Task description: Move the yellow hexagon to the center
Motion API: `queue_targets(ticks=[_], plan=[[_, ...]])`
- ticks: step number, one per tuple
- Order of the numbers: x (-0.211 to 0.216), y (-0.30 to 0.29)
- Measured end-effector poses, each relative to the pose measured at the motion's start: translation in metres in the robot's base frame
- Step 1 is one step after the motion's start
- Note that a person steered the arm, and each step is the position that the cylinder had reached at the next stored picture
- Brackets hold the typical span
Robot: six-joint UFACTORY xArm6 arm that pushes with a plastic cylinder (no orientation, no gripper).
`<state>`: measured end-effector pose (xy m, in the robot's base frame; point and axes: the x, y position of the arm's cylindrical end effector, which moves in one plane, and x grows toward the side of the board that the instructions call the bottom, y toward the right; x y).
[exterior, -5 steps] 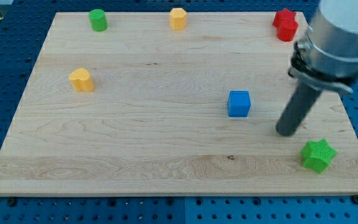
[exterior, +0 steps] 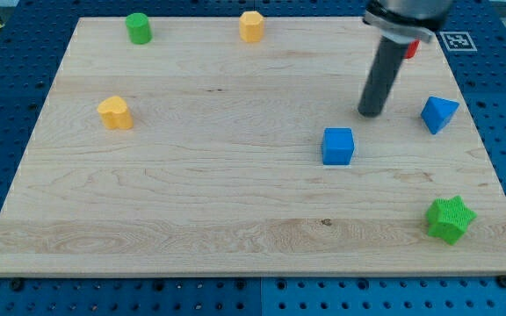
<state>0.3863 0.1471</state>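
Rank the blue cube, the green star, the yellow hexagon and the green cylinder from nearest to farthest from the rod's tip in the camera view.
Measured from my tip:
1. Blue cube, just below it toward the view's left.
2. Green star, near the view's bottom right corner.
3. Yellow hexagon, at the view's top edge, left of the tip.
4. Green cylinder, at the view's top left.

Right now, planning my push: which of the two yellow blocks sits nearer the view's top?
The yellow hexagon, at the board's top edge. The other yellow block lies lower, toward the view's left. My tip touches neither.
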Motion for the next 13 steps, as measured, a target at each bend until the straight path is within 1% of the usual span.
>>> queue_targets(ticks=[2,3,4,5,6,7,8,9,11,12,13], plan=[[-0.012,-0.006],[-0.052,-0.027],[-0.076,-0.038],[-0.085,-0.038],[-0.136,-0.043],[-0.164,-0.05],[-0.179,-0.08],[-0.194,-0.133],[-0.191,-0.159],[-0.184,-0.173],[-0.168,-0.176]])
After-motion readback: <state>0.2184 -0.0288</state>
